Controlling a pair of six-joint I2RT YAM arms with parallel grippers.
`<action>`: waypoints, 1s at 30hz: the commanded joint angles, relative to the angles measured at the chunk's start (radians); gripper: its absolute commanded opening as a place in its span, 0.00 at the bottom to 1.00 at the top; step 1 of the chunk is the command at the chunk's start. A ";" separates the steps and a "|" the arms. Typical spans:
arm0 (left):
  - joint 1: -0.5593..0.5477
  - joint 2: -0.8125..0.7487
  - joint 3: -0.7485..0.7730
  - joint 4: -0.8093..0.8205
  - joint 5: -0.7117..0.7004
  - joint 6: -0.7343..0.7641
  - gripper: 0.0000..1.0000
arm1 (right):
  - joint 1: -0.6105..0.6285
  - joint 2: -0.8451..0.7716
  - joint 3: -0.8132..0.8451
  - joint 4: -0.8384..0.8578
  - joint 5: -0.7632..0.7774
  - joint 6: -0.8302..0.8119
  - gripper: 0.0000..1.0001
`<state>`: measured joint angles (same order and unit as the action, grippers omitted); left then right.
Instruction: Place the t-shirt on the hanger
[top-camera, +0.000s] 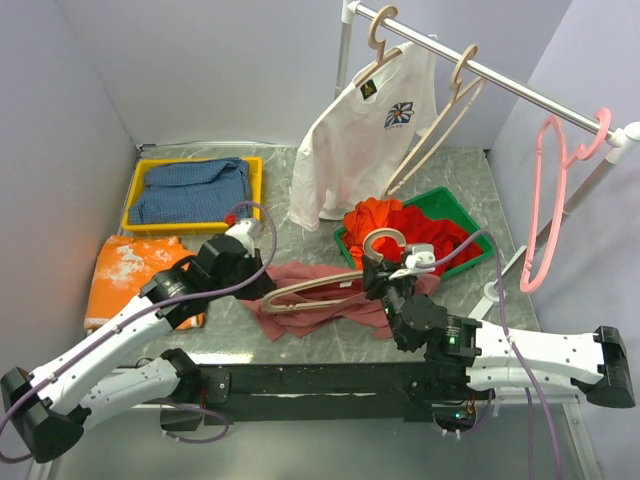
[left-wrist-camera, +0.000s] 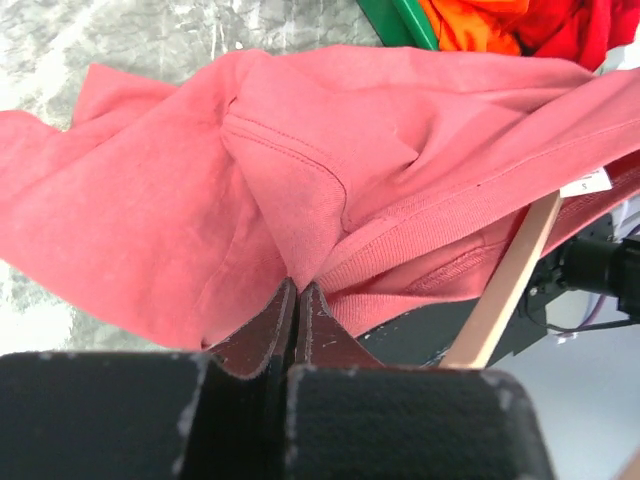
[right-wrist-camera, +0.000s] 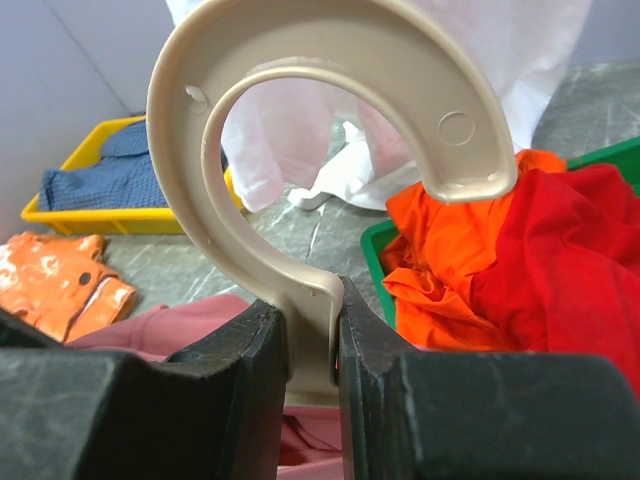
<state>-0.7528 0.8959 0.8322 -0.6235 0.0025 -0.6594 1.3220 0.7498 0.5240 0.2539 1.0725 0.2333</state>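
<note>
The dusty-rose t-shirt (top-camera: 322, 310) lies bunched on the table between my arms, partly draped over the beige wooden hanger (top-camera: 312, 287). My right gripper (top-camera: 377, 272) is shut on the hanger's neck just below its rounded hook. In the right wrist view the hook (right-wrist-camera: 300, 60) rises above the right gripper (right-wrist-camera: 312, 335), with the t-shirt (right-wrist-camera: 170, 325) behind and below. My left gripper (top-camera: 263, 286) is at the shirt's left side. In the left wrist view it (left-wrist-camera: 297, 292) is shut on a fold of the t-shirt (left-wrist-camera: 200, 180), and a hanger bar (left-wrist-camera: 510, 290) pokes out from under the collar.
A green bin (top-camera: 440, 195) of red-orange garments stands just behind the hanger hook. A yellow bin (top-camera: 195, 160) with blue cloth is at the back left, an orange garment (top-camera: 125, 270) in front of it. The rail (top-camera: 500, 80) holds a white t-shirt (top-camera: 360, 140), a bare wooden hanger (top-camera: 440, 125) and a pink hanger (top-camera: 545, 200).
</note>
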 joint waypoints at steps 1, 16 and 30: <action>0.024 -0.052 0.007 -0.079 -0.013 -0.020 0.01 | -0.006 0.016 0.059 -0.033 0.200 -0.052 0.00; 0.072 -0.097 0.134 -0.242 -0.101 -0.034 0.01 | -0.004 0.151 0.087 0.150 0.277 -0.083 0.00; 0.227 -0.022 0.424 -0.324 -0.067 0.115 0.01 | 0.002 0.184 0.122 0.116 0.248 -0.091 0.00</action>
<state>-0.5461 0.8593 1.0946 -0.8860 -0.0124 -0.6235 1.3254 0.9043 0.5823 0.4210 1.2411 0.1703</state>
